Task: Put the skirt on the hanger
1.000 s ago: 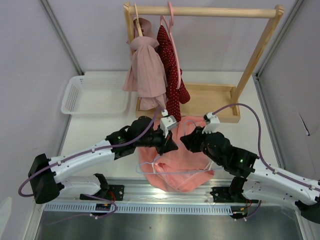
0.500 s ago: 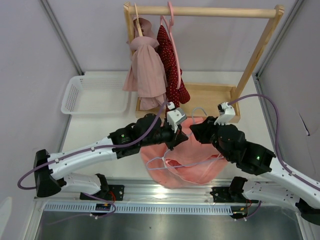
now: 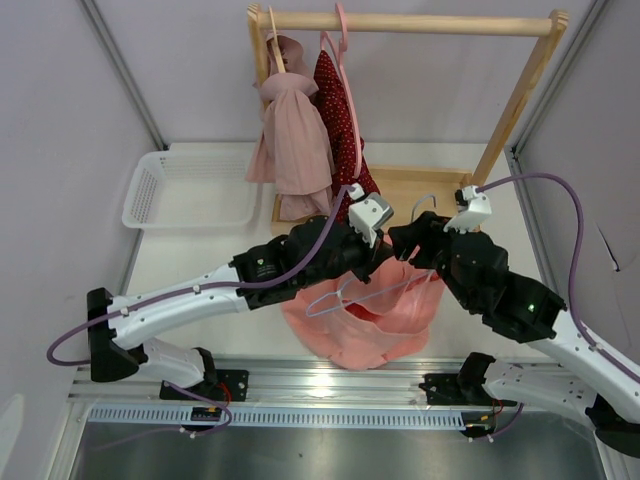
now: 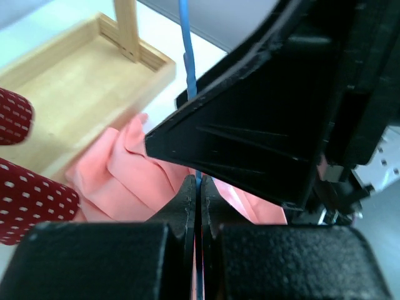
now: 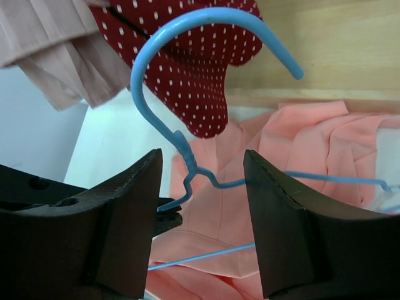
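Observation:
The salmon-pink skirt [image 3: 365, 325] hangs bunched below the light-blue wire hanger [image 3: 345, 293], in mid-air in front of the rack. My left gripper [image 3: 375, 262] is shut on the hanger's wire [image 4: 198, 180] near its shoulder, with pink skirt fabric [image 4: 125, 175] just behind. My right gripper [image 3: 412, 240] is open. In the right wrist view its jaws stand either side of the hanger's twisted neck [image 5: 187, 164] without pinching it. The hanger's hook [image 5: 206, 19] curves up above them, and the skirt [image 5: 300, 144] lies beyond.
A wooden rack [image 3: 400, 22] stands at the back, carrying a pale pink garment [image 3: 295, 140], a dark red dotted garment [image 3: 345, 140] and a pink plastic hanger [image 3: 345, 40]. Its tray base [image 3: 420, 195] sits below. A white basket [image 3: 190, 190] is at the left.
Both arms have lifted the hanger and skirt off the table and moved them toward the rack. The right gripper has opened off the hanger's neck; the left stays shut.

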Robot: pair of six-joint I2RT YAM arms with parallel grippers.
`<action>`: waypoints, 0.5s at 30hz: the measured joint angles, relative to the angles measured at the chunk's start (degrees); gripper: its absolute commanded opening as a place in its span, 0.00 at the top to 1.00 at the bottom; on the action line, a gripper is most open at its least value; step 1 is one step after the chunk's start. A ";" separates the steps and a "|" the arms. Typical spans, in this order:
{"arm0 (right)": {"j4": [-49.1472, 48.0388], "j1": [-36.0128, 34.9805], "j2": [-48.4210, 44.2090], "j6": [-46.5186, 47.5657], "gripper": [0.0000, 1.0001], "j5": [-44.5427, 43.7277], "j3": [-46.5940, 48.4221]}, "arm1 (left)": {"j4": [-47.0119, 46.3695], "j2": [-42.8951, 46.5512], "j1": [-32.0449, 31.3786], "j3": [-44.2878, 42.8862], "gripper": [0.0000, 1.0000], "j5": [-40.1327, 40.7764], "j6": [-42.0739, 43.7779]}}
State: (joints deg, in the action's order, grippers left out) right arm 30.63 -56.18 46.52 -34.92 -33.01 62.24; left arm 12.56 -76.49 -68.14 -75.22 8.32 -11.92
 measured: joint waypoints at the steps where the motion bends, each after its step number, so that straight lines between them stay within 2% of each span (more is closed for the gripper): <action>1: 0.02 0.50 0.13 0.37 0.38 0.00 0.72 | 0.13 -0.48 0.00 -1.05 1.00 0.81 0.09; 5: 0.70 2.62 1.18 1.88 0.31 0.31 3.87 | 0.39 -2.16 0.00 -4.37 1.00 3.87 0.13; 15: 4.76 6.10 4.20 4.74 0.25 0.50 11.56 | -2.82 -4.20 0.00 -7.30 1.00 11.54 -0.07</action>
State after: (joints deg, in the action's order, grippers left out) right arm 35.40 -50.09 50.72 -30.17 -32.51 73.80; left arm 9.74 -80.68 -68.14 -82.52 19.86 -11.99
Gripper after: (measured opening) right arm 0.744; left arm 0.026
